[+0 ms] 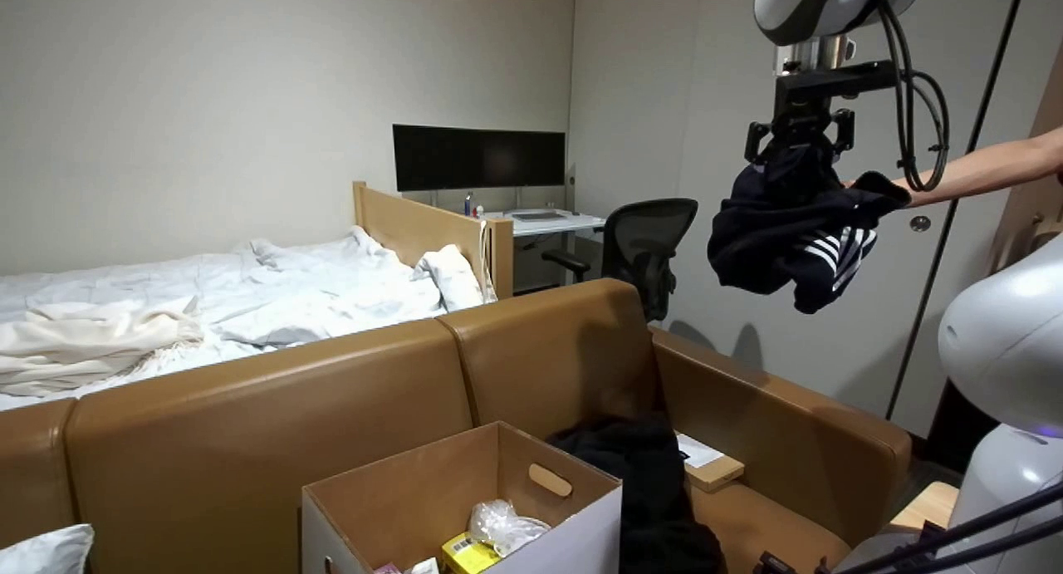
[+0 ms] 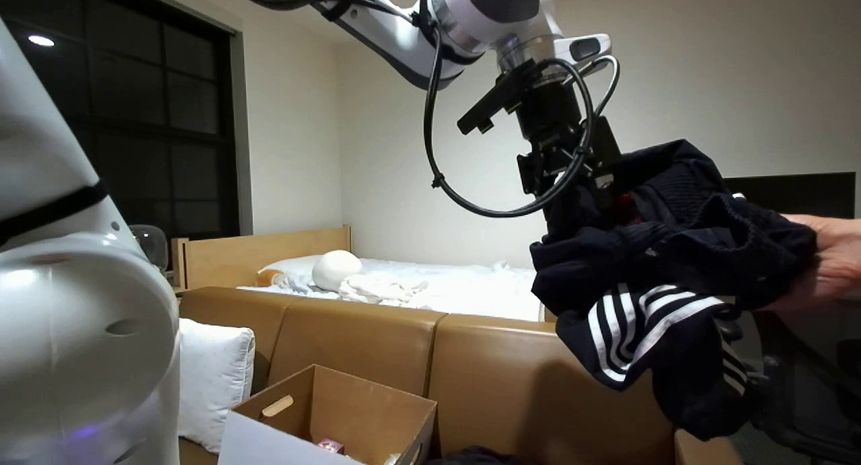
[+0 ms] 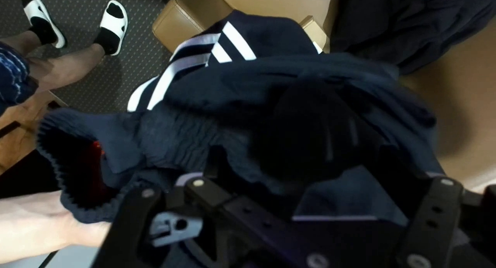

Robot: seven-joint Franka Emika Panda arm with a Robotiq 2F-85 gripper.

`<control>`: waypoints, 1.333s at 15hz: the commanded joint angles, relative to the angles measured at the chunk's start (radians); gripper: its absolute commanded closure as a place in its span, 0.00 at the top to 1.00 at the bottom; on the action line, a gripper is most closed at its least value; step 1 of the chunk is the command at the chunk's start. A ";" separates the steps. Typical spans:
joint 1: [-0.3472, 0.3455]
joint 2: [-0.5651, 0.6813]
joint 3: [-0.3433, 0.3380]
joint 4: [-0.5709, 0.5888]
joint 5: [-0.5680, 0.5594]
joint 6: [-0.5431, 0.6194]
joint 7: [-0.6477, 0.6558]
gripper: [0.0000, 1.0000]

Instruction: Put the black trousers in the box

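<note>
Two fingers (image 3: 219,161) of my claw (image 3: 304,158), wide apart, have the black trousers (image 1: 756,235) between them; a person's hand (image 2: 837,262) holds these. Lower, the box (image 1: 581,528) contains a yellow packet (image 1: 469,555) and clear plastic (image 1: 498,524). Only the wrist view shows white slippers (image 3: 113,24).

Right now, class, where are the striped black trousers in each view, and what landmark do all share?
In an exterior view: black trousers, right of centre, slightly above mid-height.
In an exterior view: black trousers, right side, mid-height and lower.
In the wrist view: black trousers, across the middle.
Shared landmark: brown sofa, in all three.
</note>
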 commanded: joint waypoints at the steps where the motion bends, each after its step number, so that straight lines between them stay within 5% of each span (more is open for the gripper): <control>1: 0.022 0.061 -0.003 0.015 0.010 0.014 -0.053 0.75; 13: 0.050 0.056 0.024 -0.012 -0.010 0.000 -0.049 0.03; 20: 0.078 -0.015 0.061 -0.030 -0.015 -0.065 -0.047 0.01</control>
